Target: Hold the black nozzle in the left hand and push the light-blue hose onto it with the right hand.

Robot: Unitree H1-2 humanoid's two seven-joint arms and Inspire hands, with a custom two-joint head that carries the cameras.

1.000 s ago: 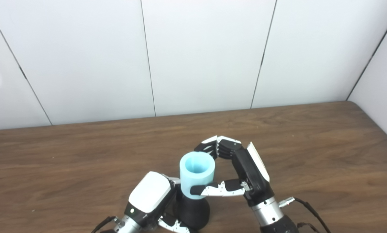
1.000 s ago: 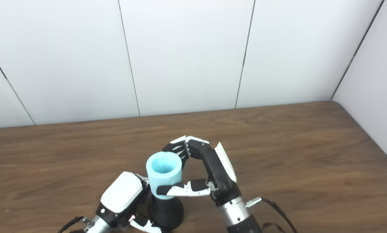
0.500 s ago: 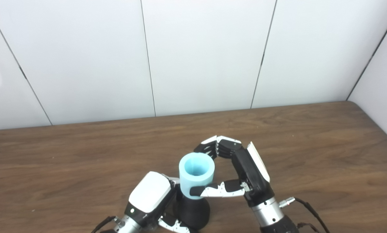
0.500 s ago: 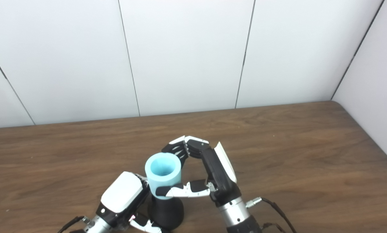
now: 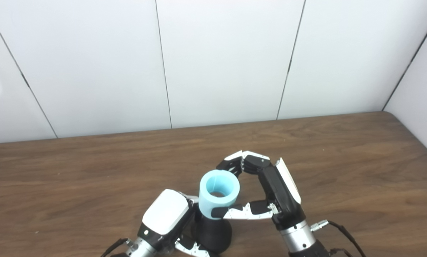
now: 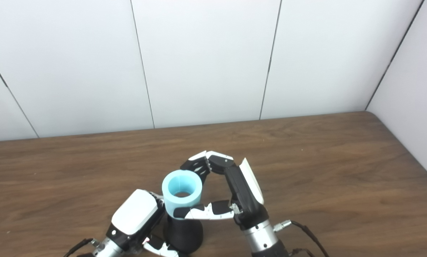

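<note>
The black nozzle point(image 5: 213, 233) stands upright near the table's front edge, flared at its base. My left hand point(image 5: 165, 217) is wrapped around its left side and holds it. The light-blue hose point(image 5: 219, 198), a short open tube, sits on top of the nozzle, and a dark shape shows down inside its bore. My right hand point(image 5: 267, 192) is shut on the hose, thumb across its front and fingers behind it. In the right eye view the hose point(image 6: 182, 192) sits above the nozzle point(image 6: 183, 235), between the left hand point(image 6: 135, 217) and the right hand point(image 6: 235, 191).
The brown wooden table point(image 5: 342, 160) stretches back to white wall panels. A cable point(image 5: 342, 232) trails from my right wrist at the front right. The table's right edge runs close to the side wall.
My right hand has pushed the hose down and slightly toward me; the hose sits lower over the nozzle, whose dark top now shows inside the bore. The left hand has stayed put.
</note>
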